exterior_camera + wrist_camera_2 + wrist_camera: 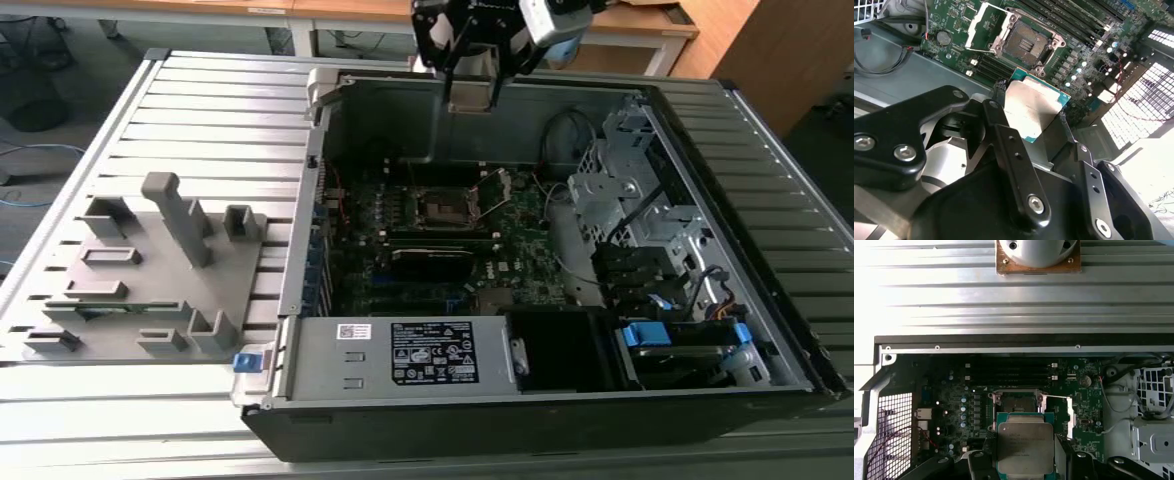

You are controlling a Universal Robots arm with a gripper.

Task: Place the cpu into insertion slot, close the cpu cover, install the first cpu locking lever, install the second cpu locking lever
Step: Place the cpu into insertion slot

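While one insertion slot [1026, 45] sits bare, cpu cover [985, 27] raised, the gripper [1030, 102] pinches one cpu [1038, 107].

The end effector [474, 98] is held pointing down from the arm [461, 22], its fingers [1004, 130] clamped on the cpu [1036, 107].

Soft, even daylight fills the exterior view, yet the inside of the computer case [400, 130] sits in shade. In the first wrist view the ribbed metal table [929, 290] washes out to white toward 1 side. In the second wrist view glare blooms through the perforated grille [1146, 95], and the cpu [1031, 107] top shines pale.
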